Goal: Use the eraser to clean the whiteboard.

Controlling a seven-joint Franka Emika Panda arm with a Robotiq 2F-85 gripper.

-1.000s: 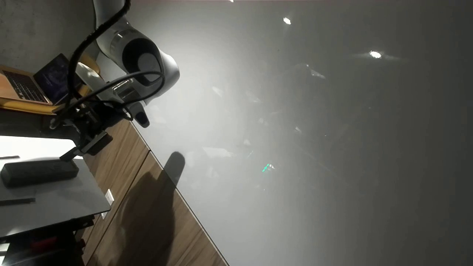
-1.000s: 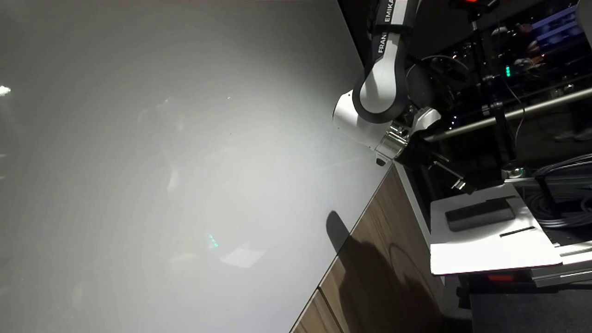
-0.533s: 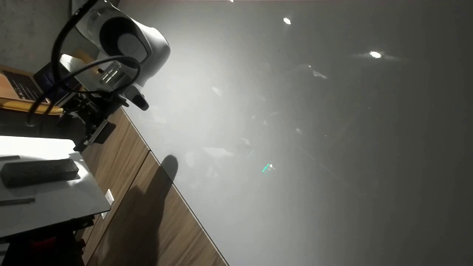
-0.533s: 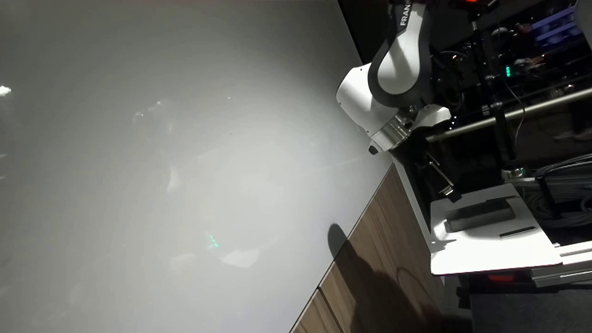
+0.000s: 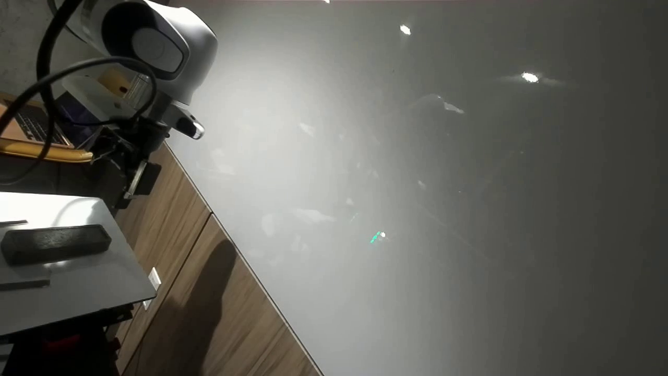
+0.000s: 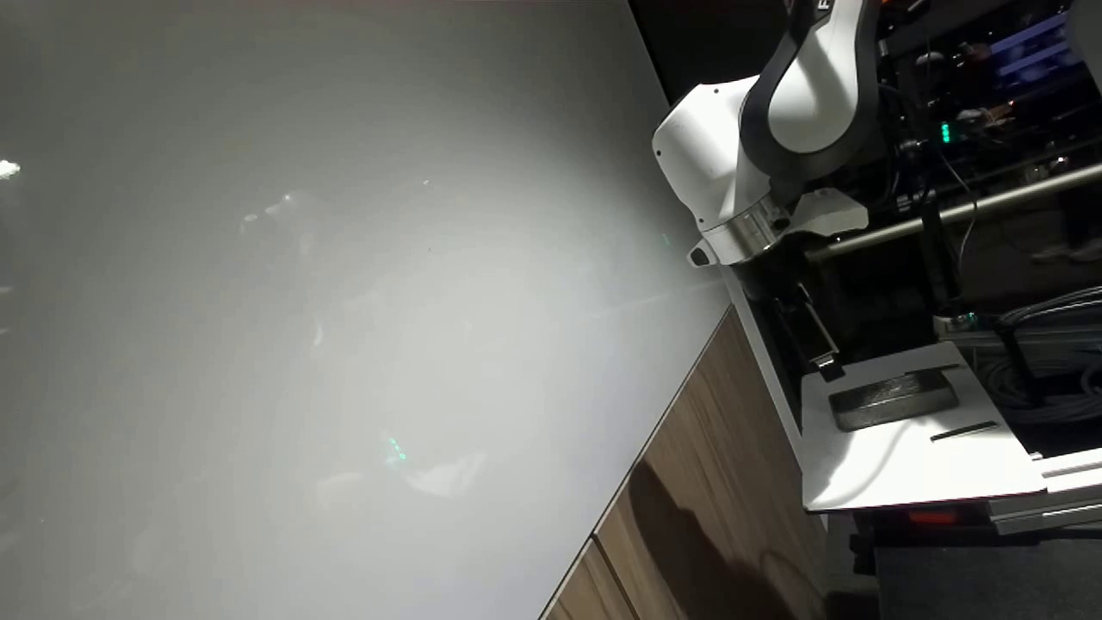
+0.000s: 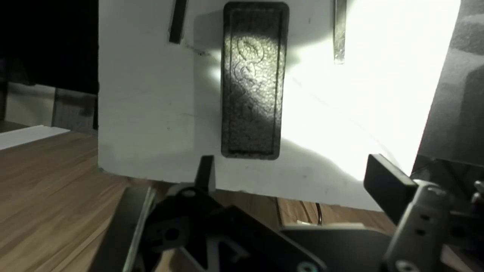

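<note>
Hovering by the near edge of the white tabletop: gripper, fingers spread wide. Eraser lies flat just beyond, embossing illegible, bare surface either side of its near half; thin strips flank the far half. In an exterior view, arm bent, lettering cropped to "F"; whiteboard fills the left.
</note>
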